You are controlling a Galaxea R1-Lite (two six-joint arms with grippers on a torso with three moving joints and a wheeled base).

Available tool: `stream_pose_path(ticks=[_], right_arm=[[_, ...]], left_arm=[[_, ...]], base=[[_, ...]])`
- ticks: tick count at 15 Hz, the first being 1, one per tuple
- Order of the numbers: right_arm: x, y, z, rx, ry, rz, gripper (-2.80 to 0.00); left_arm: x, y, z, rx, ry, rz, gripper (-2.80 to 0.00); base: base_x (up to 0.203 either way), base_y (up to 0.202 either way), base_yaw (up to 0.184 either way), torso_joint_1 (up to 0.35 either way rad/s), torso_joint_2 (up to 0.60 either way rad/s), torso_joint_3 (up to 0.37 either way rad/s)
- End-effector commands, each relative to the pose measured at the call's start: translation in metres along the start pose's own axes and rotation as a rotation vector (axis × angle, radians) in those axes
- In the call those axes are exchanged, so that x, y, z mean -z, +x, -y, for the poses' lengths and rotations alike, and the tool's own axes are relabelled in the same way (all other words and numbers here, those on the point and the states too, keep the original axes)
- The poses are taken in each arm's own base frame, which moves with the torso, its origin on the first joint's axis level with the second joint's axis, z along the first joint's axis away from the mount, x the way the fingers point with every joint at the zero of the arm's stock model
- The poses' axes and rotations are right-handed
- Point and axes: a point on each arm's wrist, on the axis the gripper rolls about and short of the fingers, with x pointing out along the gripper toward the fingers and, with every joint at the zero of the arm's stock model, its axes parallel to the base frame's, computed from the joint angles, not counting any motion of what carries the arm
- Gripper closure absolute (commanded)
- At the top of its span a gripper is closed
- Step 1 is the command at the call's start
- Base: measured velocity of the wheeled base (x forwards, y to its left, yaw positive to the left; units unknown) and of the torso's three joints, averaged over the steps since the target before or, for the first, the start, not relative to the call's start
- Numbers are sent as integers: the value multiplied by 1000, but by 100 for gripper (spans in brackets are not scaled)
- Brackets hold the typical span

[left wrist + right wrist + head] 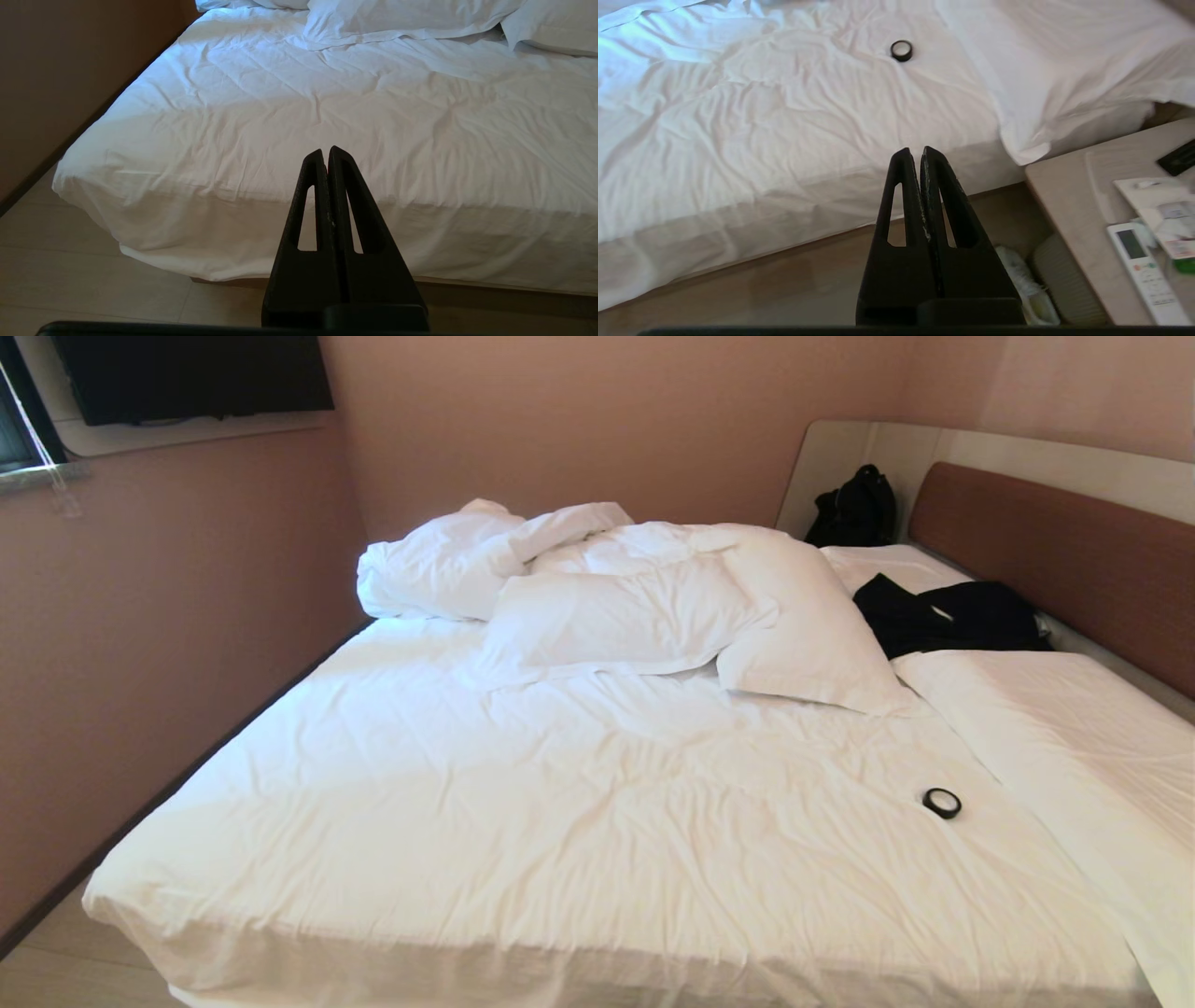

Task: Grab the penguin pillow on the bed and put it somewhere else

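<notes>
The bed [560, 821] fills the head view, with wrinkled white sheets and a brown headboard [1055, 560] on the right. The penguin pillow is out of view in all three views; only plain white pillows [803, 625] and a rumpled duvet [485, 560] lie at the far side. Neither arm shows in the head view. My left gripper [325, 151] is shut and empty, held off the bed's near edge above the floor. My right gripper [913, 151] is also shut and empty, off the near edge [831, 186] of the bed.
A small black ring [941, 803] [901, 50] lies on the sheet at the right. Dark clothing [943, 611] and a black bag [854, 509] sit by the headboard. A bedside table [1069, 196] with a remote [1141, 270] stands beside the bed; a bin [1059, 280] is below it.
</notes>
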Motion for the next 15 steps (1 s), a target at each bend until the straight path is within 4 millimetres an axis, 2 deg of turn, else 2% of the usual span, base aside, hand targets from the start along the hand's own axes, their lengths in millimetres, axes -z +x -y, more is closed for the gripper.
stream_pose_path(ticks=[1,3,13,15], right_arm=[[9,-10,1,4,-80,56,0],[1,-8,0,-16,-80,66,0],[4,-7,2,-57,-84,77,0],[3,-12,5,-62,-86,111,0]], left_arm=[[0,0,0,0,0,-1,0],[0,0,0,0,0,-1,0],[0,0,0,0,0,-1,0],[0,0,0,0,0,-1,0]], base=[[0,0,0,0,0,0],[0,0,0,0,0,0],[0,0,0,0,0,0],[0,0,0,0,0,0]])
